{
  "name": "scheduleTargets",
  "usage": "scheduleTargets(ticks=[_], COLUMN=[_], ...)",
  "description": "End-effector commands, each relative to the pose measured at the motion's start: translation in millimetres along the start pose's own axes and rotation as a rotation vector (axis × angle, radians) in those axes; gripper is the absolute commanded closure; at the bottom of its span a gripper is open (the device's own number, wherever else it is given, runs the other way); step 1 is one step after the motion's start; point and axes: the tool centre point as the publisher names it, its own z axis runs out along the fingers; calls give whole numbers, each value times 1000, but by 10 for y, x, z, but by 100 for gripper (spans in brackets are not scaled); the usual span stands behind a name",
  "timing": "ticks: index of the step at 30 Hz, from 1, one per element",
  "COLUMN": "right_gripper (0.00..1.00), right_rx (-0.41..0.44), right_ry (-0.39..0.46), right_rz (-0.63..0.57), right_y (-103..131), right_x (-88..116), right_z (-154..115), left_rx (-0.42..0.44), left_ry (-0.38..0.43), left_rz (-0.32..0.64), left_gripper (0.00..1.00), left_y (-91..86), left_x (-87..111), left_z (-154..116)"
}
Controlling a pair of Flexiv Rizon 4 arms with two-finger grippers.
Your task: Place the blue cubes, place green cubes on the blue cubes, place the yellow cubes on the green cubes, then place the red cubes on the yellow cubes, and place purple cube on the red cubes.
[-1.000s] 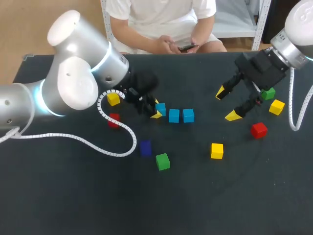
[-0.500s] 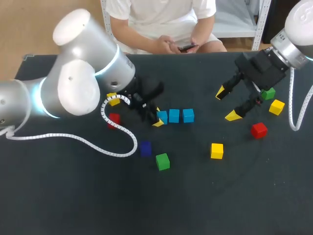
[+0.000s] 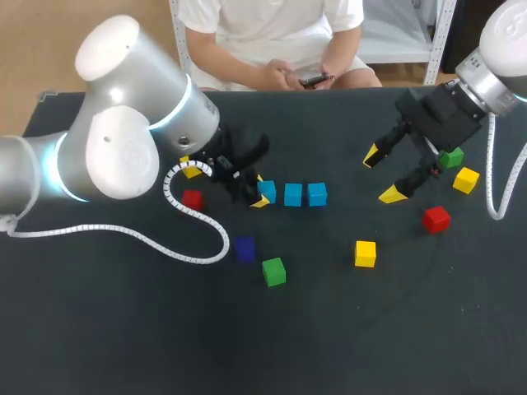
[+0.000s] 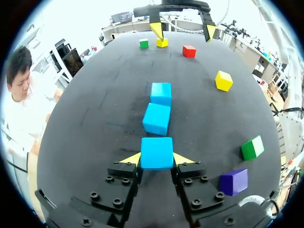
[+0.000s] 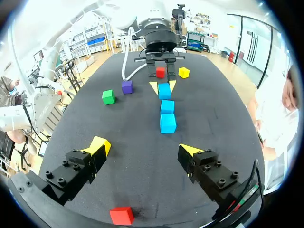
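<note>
Counter: flat matte black surface [image 3: 123, 329]; carries all the loose cubes
Left arm [image 3: 123, 140]: enters from the left side; its white coiled cable [image 3: 198, 239] lies in a loop on the counter
Left gripper [image 4: 157, 160]: low at the counter, left of centre; fingers closed narrow onto the two opposite sides of the first blue cube [image 4: 156, 149]
First blue cube: between the left fingers, at the left end of a straight row
Second blue cube [image 3: 293, 194]: next in the row, just beside the first
Third blue cube [image 3: 317, 194]: right end of the row, just beside the second
Right gripper [image 5: 143, 148]: above the right rear of the counter; fingers spread wide, nothing between them
Green cubes: one [image 3: 273, 271] in front of the row; one [image 3: 450, 157] just beside the right gripper body
Yellow cubes: one [image 3: 191, 169] partly hidden by the left arm; one [image 3: 365, 253] right of centre; one [image 3: 465, 179] near the right edge
Red cubes: one [image 3: 192, 199] inside the cable loop; one [image 3: 436, 218] in front of the right gripper
Purple cube [image 3: 244, 248]: near the front green cube, on its left
</note>
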Motion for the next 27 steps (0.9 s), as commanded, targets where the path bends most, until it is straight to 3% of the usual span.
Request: scheduleTargets(ticks=[1, 11, 27], right_gripper=[0, 0, 0], right_rx=[0, 0, 0], right_ry=[-1, -1, -1], right_rz=[-1, -1, -1], right_y=[0, 0, 0], right_x=[1, 1, 1], right_z=[0, 0, 0], left_rx=[14, 23, 34], left_ry=[8, 4, -6], left_rz=[5, -29, -12], left_gripper=[100, 100, 100], left_y=[56, -55, 26], left_x=[-47, 30, 34], left_z=[43, 94, 170])
